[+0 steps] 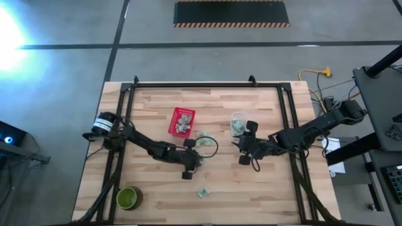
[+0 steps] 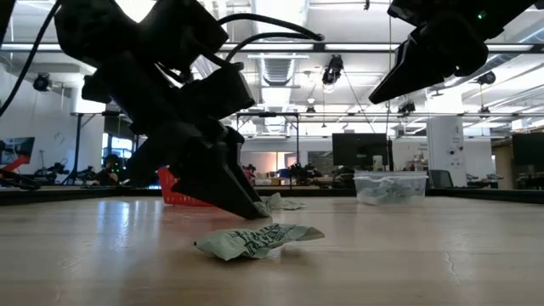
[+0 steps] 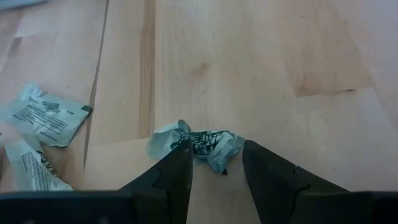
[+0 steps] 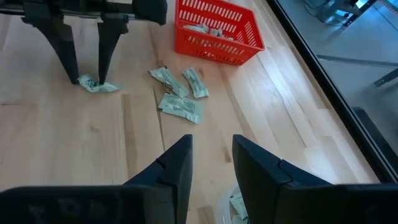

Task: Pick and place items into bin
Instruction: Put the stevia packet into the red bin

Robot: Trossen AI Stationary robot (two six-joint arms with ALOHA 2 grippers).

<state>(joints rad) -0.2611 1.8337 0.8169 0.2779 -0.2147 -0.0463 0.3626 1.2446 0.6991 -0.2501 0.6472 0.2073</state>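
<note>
Small pale green-and-white packets lie on the wooden table. My left gripper (image 3: 214, 158) is open, pointing down at a slant, its fingertips at the tabletop on either side of one crumpled packet (image 3: 200, 142); the right wrist view shows it too (image 4: 87, 78). More packets (image 4: 179, 93) lie flat between it and the red basket (image 1: 181, 121), which holds several. One packet (image 1: 202, 193) lies alone nearer the front edge. My right gripper (image 4: 211, 155) hangs open above the table, nothing between its fingers. My left gripper straddles one end of the crumpled packet, its fingers coming from above at a slant from the table's left. The packet lies on the table. One fingertip (image 3: 181, 152) stands at the packet's edge; whether it touches, I cannot tell.
A clear tub (image 1: 237, 123) with packets stands right of the basket, just below my right gripper. A round green bowl (image 1: 128, 198) sits at the front left corner. Black rails (image 1: 207, 85) frame the table. Bare wood lies at the front right.
</note>
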